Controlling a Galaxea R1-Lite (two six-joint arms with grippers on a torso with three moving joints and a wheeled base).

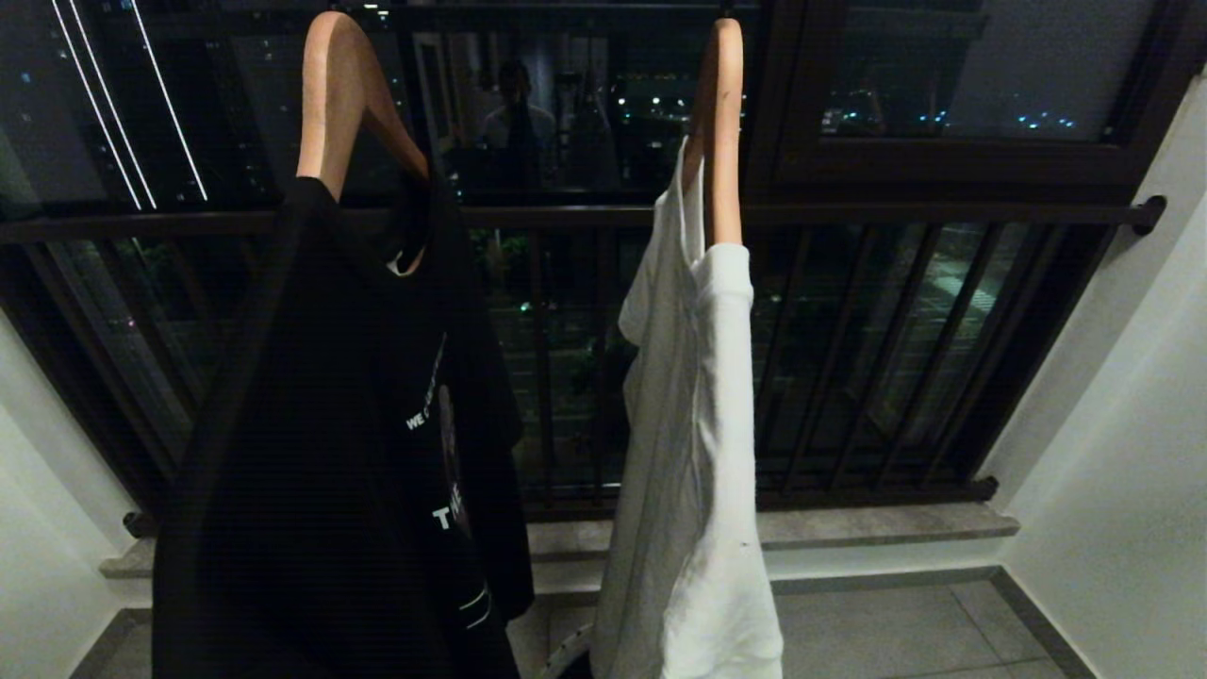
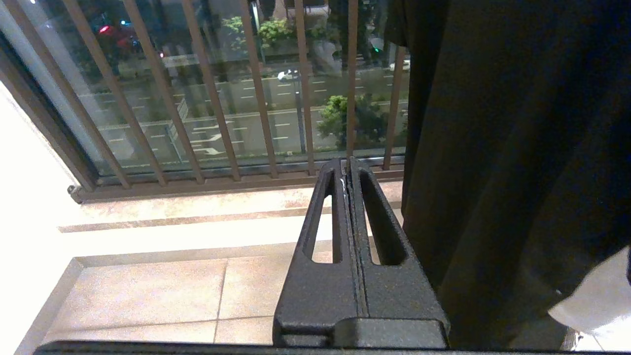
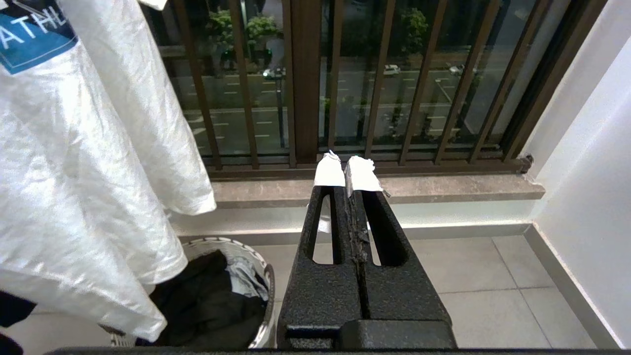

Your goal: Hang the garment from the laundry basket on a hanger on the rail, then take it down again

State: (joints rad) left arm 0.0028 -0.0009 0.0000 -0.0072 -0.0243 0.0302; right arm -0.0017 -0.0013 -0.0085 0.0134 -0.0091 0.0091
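I've got both arms idle, neither in head view. Left gripper fully closed, empty, beside black tee. Right gripper closed too, holding nothing, tape on tips. White tee hangs on wooden hanger. Laundry basket on floor under white tee, dark clothes inside.

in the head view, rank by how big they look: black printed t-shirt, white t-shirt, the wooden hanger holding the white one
1. Black printed t-shirt, largest, though it may hang nearer the camera.
2. White t-shirt, narrower because it hangs nearly edge-on.
3. Pale wooden hanger holding the white one, smallest; only its bare upper part shows.
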